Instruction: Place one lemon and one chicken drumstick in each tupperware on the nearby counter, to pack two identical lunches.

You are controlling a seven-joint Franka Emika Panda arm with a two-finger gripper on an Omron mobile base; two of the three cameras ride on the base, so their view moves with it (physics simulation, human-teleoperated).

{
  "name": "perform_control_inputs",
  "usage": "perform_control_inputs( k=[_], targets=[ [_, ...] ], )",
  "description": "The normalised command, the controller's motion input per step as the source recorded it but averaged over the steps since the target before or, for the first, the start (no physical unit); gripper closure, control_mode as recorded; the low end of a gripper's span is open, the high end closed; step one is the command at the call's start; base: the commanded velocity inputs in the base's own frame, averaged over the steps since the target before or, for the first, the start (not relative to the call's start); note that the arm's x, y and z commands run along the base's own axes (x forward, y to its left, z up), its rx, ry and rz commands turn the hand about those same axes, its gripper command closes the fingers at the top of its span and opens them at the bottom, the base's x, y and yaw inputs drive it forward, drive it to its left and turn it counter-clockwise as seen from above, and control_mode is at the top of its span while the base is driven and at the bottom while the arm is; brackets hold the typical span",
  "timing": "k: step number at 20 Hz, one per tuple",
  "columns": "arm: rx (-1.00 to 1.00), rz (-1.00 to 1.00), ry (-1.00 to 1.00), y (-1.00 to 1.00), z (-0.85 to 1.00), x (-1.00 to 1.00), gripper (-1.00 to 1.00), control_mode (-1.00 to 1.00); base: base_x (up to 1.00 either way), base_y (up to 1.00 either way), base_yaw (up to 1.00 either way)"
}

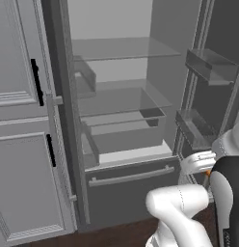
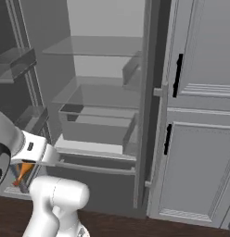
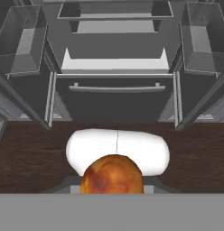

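Note:
A browned, orange-mottled chicken drumstick [image 3: 112, 177] sits at the bottom middle of the hand view, and my gripper [image 3: 112, 189] is shut on it. The meat hides the fingertips there. In the left base view the gripper [image 1: 206, 174] hangs low at the right edge beside my arm, with a sliver of the orange drumstick [image 1: 207, 171] showing. From the right base camera the drumstick [image 2: 24, 170] appears low on the left, under my wrist. The hand looks back at the open fridge from a distance. The lemon, the tupperware and the counter are out of view.
The open fridge [image 1: 121, 106] stands ahead with glass shelves [image 2: 93, 46], a clear crisper bin [image 2: 96, 125] and a pull-out bottom drawer [image 1: 131, 176]. Its swung-open doors carry bins [image 1: 210, 65]. Tall grey cabinet doors [image 2: 200, 139] with black handles flank it. The floor [image 3: 32, 153] is dark wood.

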Motion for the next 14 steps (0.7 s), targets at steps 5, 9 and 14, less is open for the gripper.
perform_control_inputs(
  k=[5, 9, 14],
  targets=[
    [0.0, 0.0, 0.0, 0.0, 0.0, 0.0, 1.0, 1.0, -1.0, -0.55, -0.17],
    [0.0, 0.0, 0.0, 0.0, 0.0, 0.0, 1.0, 1.0, -0.63, -0.77, -0.51],
    [0.0, 0.0, 0.0, 0.0, 0.0, 0.0, 1.0, 1.0, -0.01, -0.73, -0.75]
  ],
)
